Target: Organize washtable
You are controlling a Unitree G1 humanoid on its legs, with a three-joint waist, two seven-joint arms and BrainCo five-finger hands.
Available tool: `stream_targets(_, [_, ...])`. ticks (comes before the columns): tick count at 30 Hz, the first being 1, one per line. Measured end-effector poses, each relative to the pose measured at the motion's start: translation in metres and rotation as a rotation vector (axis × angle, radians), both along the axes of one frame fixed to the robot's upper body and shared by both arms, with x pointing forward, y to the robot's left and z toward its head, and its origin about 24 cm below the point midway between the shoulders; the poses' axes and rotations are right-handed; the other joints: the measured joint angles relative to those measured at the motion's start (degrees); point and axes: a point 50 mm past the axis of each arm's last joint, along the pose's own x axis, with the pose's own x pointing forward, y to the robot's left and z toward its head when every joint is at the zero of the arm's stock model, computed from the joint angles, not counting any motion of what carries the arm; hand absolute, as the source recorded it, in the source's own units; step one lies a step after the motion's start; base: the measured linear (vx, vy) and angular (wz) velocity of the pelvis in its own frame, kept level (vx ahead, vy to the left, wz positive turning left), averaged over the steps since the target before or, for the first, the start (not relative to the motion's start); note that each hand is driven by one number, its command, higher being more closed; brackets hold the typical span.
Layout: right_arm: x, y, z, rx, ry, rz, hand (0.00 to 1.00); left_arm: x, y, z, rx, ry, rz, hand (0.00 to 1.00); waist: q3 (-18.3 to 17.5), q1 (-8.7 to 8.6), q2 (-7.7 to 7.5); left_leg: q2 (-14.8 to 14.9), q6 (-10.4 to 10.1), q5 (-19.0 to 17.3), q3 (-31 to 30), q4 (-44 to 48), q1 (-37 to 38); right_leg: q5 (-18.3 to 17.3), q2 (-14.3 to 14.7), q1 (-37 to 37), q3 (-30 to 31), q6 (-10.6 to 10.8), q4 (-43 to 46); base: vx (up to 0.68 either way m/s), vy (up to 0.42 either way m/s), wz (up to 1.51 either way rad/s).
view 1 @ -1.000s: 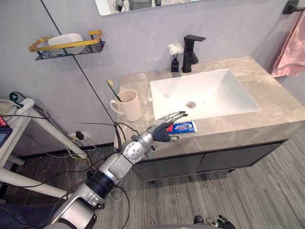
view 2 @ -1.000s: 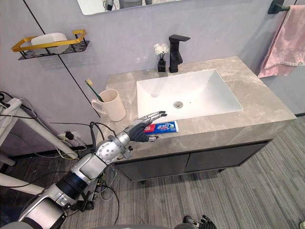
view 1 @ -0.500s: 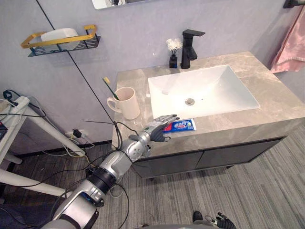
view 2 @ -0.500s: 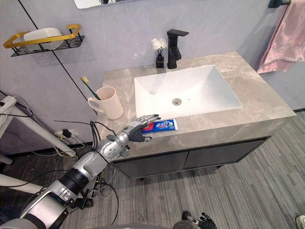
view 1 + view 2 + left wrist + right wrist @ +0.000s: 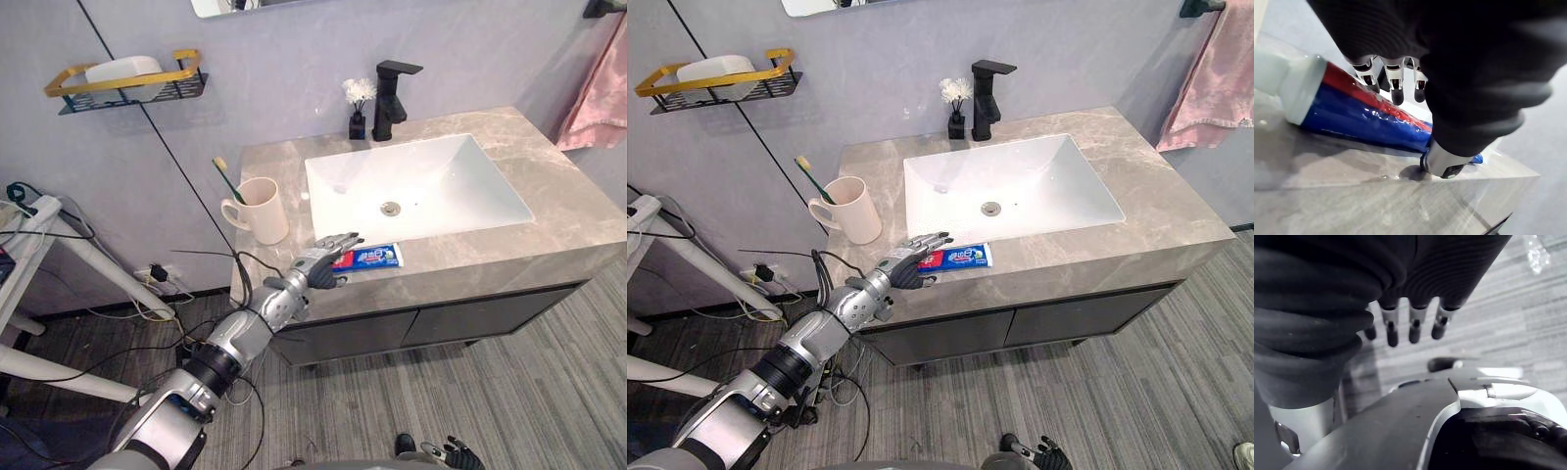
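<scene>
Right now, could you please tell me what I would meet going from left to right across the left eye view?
Wall shelf → toothbrush → mug → left hand → toothpaste tube → pink towel.

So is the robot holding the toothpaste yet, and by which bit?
Not yet. The toothpaste lies flat on the counter. The left hand is open around its cap end, not closed on it. The right hand holds nothing.
</scene>
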Motion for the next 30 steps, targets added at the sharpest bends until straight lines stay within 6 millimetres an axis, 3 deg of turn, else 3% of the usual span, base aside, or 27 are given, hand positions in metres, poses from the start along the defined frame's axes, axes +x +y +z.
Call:
stream_targets(17, [0.0, 0.0, 0.0, -0.001, -0.001, -0.001, 0.0, 0.003, 0.005, 0.001, -0.007, -0.002, 0.043, 0.0, 0.08, 0.05, -0.02, 0.0, 0.0, 0.0, 0.02, 0.0, -0.25, 0.0, 0.0, -0.45, 0.0, 0.01, 0.0, 0.0, 0.0, 0.0])
stream_targets(25, [0.003, -0.002, 0.001, -0.006, -0.012, 0.002, 0.0, 0.002, 0.009, 0.01, 0.009, -0.033, 0.011, 0.0, 0.92, 0.09, 0.52, 0.17, -0.15, -0.11, 1.45, -0.12, -1.26, 0.01, 0.19, -1.92, 1.01, -0.01, 0.03, 0.0, 0.002, -0.04])
stream_targets(26, [0.003, -0.002, 0.001, -0.006, -0.012, 0.002, 0.0, 0.002, 0.01, 0.01, 0.014, -0.035, 0.005, 1.0, 0.94, 0.09, 0.53, 0.2, -0.17, -0.17, 1.5, -0.12, -1.2, 0.01, 0.22, -1.97, 1.23, -0.01, 0.04, 0.02, 0.012, -0.16])
stream_targets(30, [0.004, -0.002, 0.001, -0.007, -0.015, 0.003, 0.0, 0.001, 0.011, 0.011, 0.058, -0.024, -0.04, 1.0, 1.12, 0.05, 0.65, 0.23, -0.11, -0.52, 2.12, -0.09, -1.09, 0.01, 0.25, -2.28, 1.81, -0.01, 0.04, 0.01, 0.012, -0.08])
